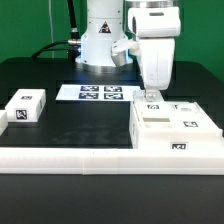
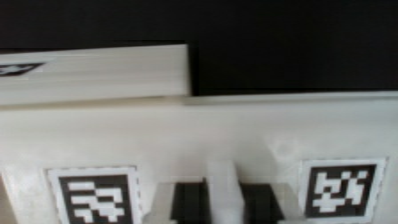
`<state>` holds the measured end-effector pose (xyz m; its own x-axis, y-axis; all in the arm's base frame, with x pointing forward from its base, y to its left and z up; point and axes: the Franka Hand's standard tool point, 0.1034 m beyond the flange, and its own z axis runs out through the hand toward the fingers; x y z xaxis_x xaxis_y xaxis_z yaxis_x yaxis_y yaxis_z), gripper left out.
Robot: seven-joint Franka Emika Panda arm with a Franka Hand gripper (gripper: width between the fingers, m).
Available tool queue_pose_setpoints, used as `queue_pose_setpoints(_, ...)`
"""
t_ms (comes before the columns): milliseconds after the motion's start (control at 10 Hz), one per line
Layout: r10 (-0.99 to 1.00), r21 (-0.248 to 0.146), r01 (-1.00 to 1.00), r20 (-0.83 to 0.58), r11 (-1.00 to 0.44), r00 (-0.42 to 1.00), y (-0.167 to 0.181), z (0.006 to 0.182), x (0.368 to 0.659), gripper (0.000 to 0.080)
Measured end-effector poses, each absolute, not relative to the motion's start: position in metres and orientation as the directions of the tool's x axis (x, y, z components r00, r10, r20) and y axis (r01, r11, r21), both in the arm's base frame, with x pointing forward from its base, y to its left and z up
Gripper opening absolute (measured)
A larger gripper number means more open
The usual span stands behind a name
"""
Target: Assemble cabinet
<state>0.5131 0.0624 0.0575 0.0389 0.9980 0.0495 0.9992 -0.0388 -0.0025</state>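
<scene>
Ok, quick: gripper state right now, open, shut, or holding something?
Gripper: low at the top of the cabinet; holding a small piece.

The arm [image 1: 100, 30] is cut off by the exterior view's top edge. The gripper [image 1: 150, 97], down on the cabinet [image 1: 175, 128] near the table's [image 1: 70, 125] edge on that view's right, grips a small piece. The tags on the marker board [image 1: 100, 93] and on the block [image 1: 25, 106] by the opposite edge are too small to read. The wrist view is blurred in part. There the cabinet [image 2: 214, 130] runs out of frame and two of its tags [image 2: 98, 197] [image 2: 343, 190] are cropped. A third [image 2: 18, 68] is a sliver, and the dark fingers [image 2: 187, 205] are cut short, nearly shut on the piece.
</scene>
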Motion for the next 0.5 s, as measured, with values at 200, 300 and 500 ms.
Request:
queue_pose_setpoints(200, 0.998, -0.002, 0.999, 0.050, -0.043, 0.043, 0.0619, 0.0575, 0.5132, 0.0070)
queue_pose_setpoints(300, 0.998, -0.002, 0.999, 0.050, -0.043, 0.043, 0.0618, 0.0575, 0.5132, 0.0070)
queue_pose_setpoints(500, 0.998, -0.002, 0.999, 0.050, -0.043, 0.043, 0.0618, 0.0575, 0.5132, 0.0070)
